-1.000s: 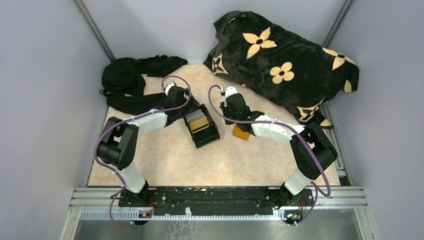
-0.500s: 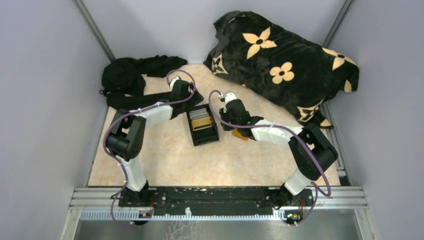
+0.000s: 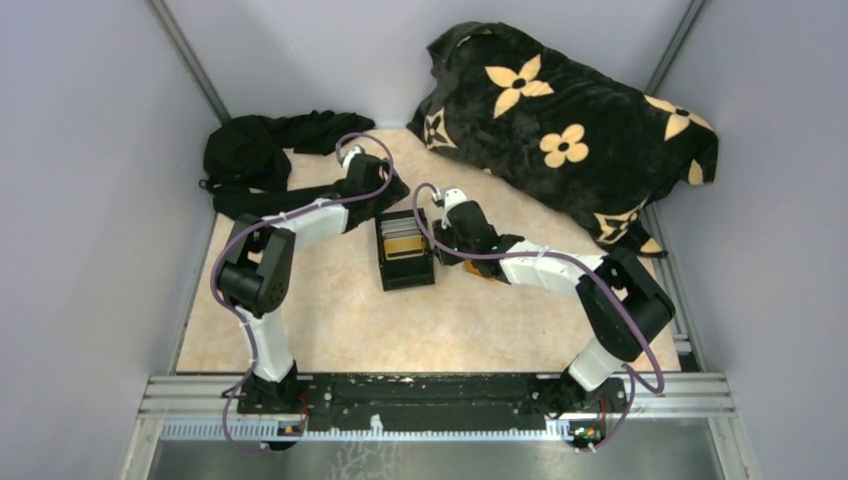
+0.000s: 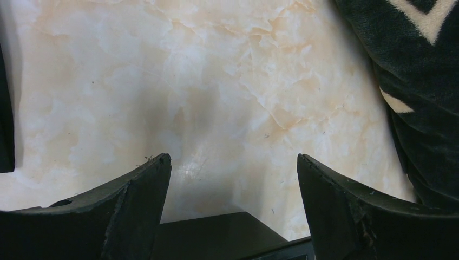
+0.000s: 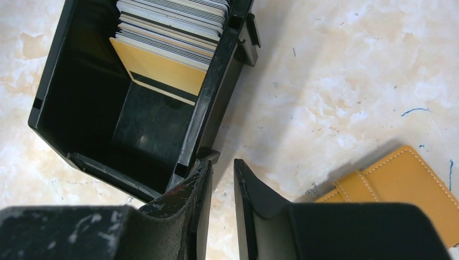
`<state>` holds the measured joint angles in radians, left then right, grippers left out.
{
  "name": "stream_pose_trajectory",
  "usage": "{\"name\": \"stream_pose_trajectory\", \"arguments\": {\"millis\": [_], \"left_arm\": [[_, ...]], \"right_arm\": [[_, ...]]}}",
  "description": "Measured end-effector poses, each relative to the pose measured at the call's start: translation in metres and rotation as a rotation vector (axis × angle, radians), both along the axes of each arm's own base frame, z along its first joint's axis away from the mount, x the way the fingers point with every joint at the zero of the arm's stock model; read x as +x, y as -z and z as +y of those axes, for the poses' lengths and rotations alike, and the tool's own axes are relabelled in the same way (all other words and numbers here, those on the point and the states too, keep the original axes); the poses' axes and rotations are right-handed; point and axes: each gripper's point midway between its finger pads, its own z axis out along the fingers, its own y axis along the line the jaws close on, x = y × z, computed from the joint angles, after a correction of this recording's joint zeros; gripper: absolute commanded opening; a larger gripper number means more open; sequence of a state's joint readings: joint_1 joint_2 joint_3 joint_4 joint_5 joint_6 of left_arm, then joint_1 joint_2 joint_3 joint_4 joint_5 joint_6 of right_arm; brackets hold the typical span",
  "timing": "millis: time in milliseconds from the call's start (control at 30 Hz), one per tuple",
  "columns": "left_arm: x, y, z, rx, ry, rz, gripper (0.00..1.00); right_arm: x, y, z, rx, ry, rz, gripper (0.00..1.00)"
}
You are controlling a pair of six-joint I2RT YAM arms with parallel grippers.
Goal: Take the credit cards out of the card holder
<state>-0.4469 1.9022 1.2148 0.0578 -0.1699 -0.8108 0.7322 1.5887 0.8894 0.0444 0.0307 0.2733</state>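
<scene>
Marbled peach-and-white desk (image 3: 330, 310) carries an open black box (image 3: 408, 280) at mid-frame in the top view, its long axis running almost straight up and down the frame. The credit cards (image 5: 173, 21) stand on edge in a stack at the box's upper end, long edges across the box, with a yellow card with a dark stripe (image 5: 162, 70) in front.

The card holder (image 5: 400, 184), orange-tan with pale stitching, lies flat at the lower right of the right wrist view. Its stitched edge slants up toward the right, and the rest is hidden by the wrist.

The right tool (image 5: 223, 165) has its fingers drawn almost together with nothing between them, just beside the box's lower corner. The left tool (image 4: 233, 162) is spread wide over bare desk above the box. A flowered blanket (image 3: 570, 120) fills the upper right and dark cloth (image 3: 260, 160) lies at upper left.
</scene>
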Motion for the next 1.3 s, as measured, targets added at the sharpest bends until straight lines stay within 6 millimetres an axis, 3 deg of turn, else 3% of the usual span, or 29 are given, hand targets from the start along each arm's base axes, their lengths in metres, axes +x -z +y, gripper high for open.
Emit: {"name": "stream_pose_trajectory", "arguments": {"millis": [300,467,600,700,833,933,1067,1200,1300], "left_arm": [[0.005,-0.007,-0.004,-0.009,0.006,-0.015,0.94],[0.004,-0.012,-0.001,0.013,0.007,-0.029,0.97],[0.0,-0.037,0.008,0.028,-0.007,-0.078,0.99],[-0.008,-0.069,0.019,0.035,-0.026,-0.145,0.99],[-0.02,-0.081,0.03,0.046,-0.04,-0.184,0.99],[-0.04,-0.064,0.039,0.07,-0.033,-0.156,0.99],[-0.081,-0.02,0.05,0.112,-0.007,-0.066,0.99],[-0.123,0.011,0.07,0.15,-0.009,0.005,0.99],[-0.13,0.001,0.08,0.155,-0.039,-0.031,0.99]], "right_arm": [[-0.005,0.001,0.006,0.007,-0.018,0.01,0.24],[-0.003,0.001,0.003,-0.002,0.004,0.003,0.3],[0.001,-0.001,0.0,-0.02,0.023,-0.003,0.34],[0.005,-0.007,0.001,-0.017,0.029,-0.014,0.36],[0.007,-0.013,0.004,-0.005,0.028,-0.026,0.34],[0.006,-0.015,0.004,0.002,0.026,-0.024,0.25],[-0.007,-0.03,0.005,0.042,0.002,-0.038,0.0],[-0.036,-0.05,0.022,0.093,-0.085,-0.072,0.0],[-0.064,-0.051,0.043,0.118,-0.171,-0.071,0.0]]}}
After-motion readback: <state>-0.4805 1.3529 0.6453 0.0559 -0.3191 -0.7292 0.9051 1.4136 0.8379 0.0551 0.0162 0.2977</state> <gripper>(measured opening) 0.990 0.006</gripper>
